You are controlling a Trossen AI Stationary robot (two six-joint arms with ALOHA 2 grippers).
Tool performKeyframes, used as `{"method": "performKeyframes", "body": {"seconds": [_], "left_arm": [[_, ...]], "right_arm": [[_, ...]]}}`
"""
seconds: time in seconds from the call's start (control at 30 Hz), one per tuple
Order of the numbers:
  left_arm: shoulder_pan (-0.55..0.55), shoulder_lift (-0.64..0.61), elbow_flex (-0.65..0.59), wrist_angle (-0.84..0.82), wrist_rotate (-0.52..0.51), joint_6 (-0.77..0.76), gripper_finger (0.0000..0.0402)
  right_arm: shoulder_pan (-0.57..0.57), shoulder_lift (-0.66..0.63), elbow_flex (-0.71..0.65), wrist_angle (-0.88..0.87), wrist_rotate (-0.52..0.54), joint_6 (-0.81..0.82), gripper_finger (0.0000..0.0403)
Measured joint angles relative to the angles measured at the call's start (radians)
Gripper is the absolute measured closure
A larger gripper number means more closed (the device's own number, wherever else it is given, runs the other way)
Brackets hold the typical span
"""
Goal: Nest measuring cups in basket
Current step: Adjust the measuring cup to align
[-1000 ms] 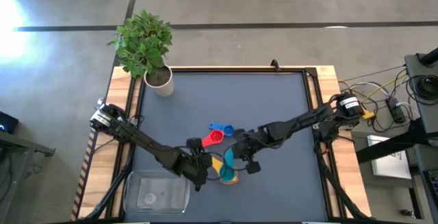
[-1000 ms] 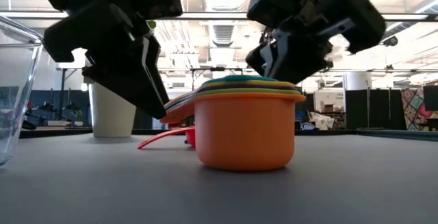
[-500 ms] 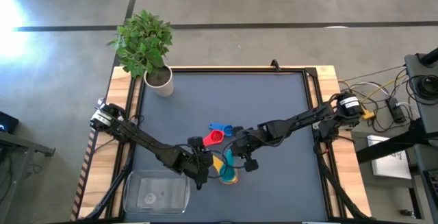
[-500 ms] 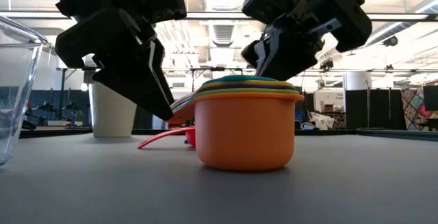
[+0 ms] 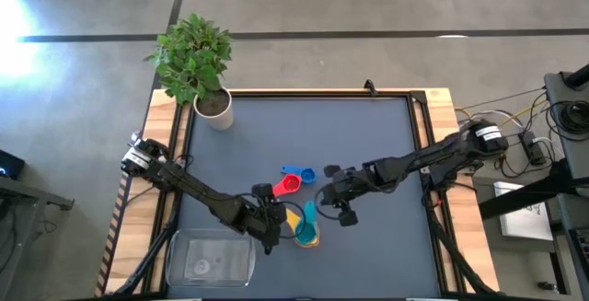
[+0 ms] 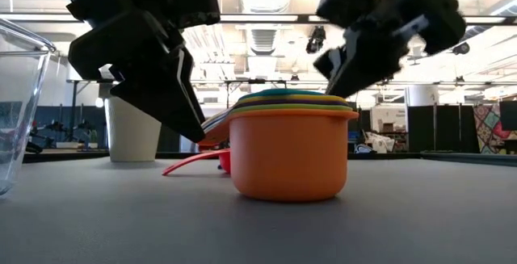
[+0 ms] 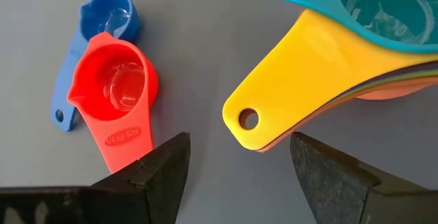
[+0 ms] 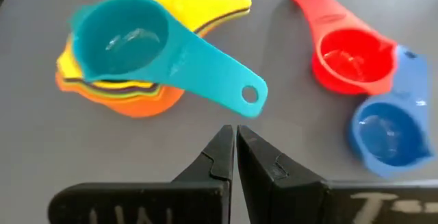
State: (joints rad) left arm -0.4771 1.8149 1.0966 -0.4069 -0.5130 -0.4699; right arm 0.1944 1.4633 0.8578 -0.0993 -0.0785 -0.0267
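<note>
Several measuring cups stand nested on the table in a stack point(image 5: 306, 233), orange lowest point(image 6: 291, 155), teal on top point(image 8: 126, 35). The stack's yellow handle point(image 7: 274, 97) points at my left gripper point(image 7: 239, 166), which is open with its fingers on either side of the handle's end, not touching it. The teal handle point(image 8: 219, 80) points toward my right gripper point(image 8: 234, 142), which is shut, empty and a little apart from it. A red-pink cup point(image 5: 287, 185) and a blue cup point(image 5: 296, 172) lie on the table beyond the stack. The clear basket point(image 5: 210, 258) stands at the near left.
A white plant pot point(image 5: 216, 108) with a green plant stands at the table's far left corner. The basket's wall point(image 6: 16, 111) shows at the left of the low view. Bare dark table top lies to the right of the stack and toward the far edge.
My right gripper has drawn back from the stack toward the table's right edge. The stack and the teal cup on top have stayed in place.
</note>
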Motion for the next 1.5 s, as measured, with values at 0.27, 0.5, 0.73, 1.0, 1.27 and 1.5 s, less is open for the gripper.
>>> {"method": "performKeyframes", "body": {"seconds": [0.27,0.5,0.73,1.0,1.27,1.5], "left_arm": [[0.006,0.000,0.000,0.001,0.000,0.008,0.0167],[0.011,0.000,0.000,0.004,0.000,0.009,0.0167],[0.017,0.000,0.000,0.004,-0.002,0.017,0.0167],[0.023,0.000,0.000,0.007,-0.020,0.024,0.0167],[0.019,-0.005,0.000,-0.031,-0.011,0.015,0.0167],[0.018,-0.070,-0.011,-0.168,0.002,-0.049,0.0167]], "right_arm": [[-0.005,0.122,0.007,0.072,-0.007,0.028,0.0394],[-0.005,0.229,0.107,0.067,-0.008,0.004,0.0394],[-0.005,0.299,0.217,0.014,-0.011,-0.019,0.0394],[-0.007,0.398,0.334,-0.020,-0.079,-0.020,0.0394],[-0.012,0.357,0.324,-0.077,-0.078,-0.014,0.0394],[-0.014,0.165,0.165,-0.082,0.030,0.029,0.0394]]}}
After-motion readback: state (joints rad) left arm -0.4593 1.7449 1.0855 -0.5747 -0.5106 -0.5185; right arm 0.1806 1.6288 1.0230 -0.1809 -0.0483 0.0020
